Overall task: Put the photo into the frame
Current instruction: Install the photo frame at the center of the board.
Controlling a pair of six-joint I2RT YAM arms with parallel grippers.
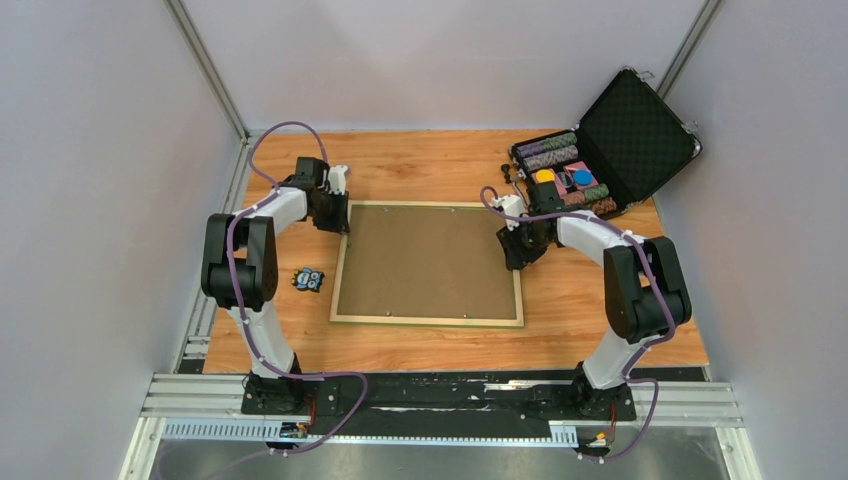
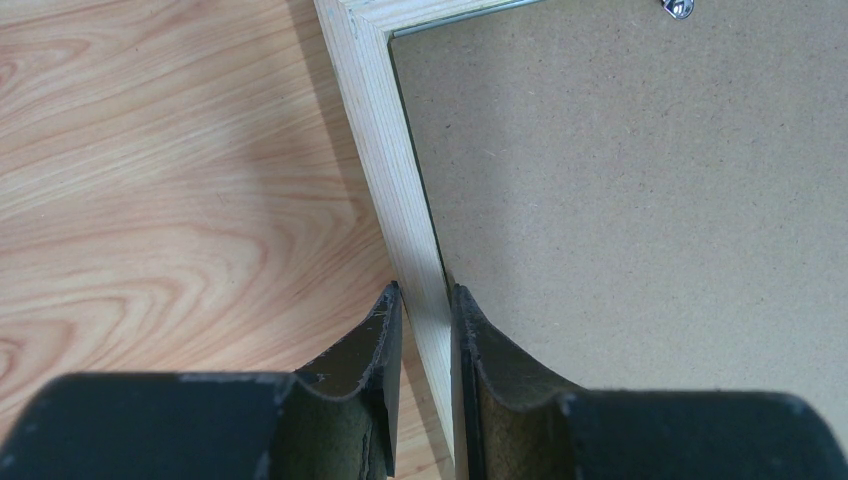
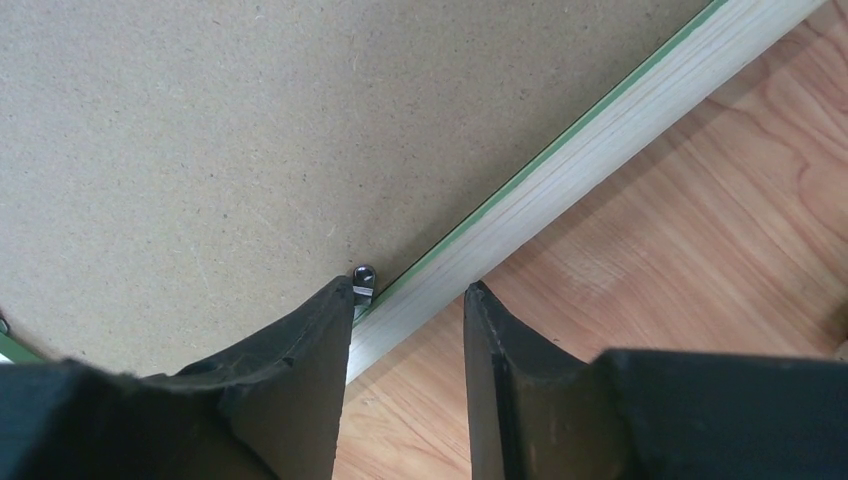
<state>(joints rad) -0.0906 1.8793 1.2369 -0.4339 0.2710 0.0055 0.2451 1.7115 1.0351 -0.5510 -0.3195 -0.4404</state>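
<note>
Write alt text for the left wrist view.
The left pincer clamps the pale wooden rail of the thin rectangular picture frame, one dark finger outside over the wood-grain table, the other inside over the flat brown backing board. A small metal clip shows at the top edge.

Backing board in frame; case behind right.

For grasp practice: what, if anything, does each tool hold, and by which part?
The left tool pinches the frame by its left rail near the far corner. The right tool straddles the right rail, holding it.
</note>
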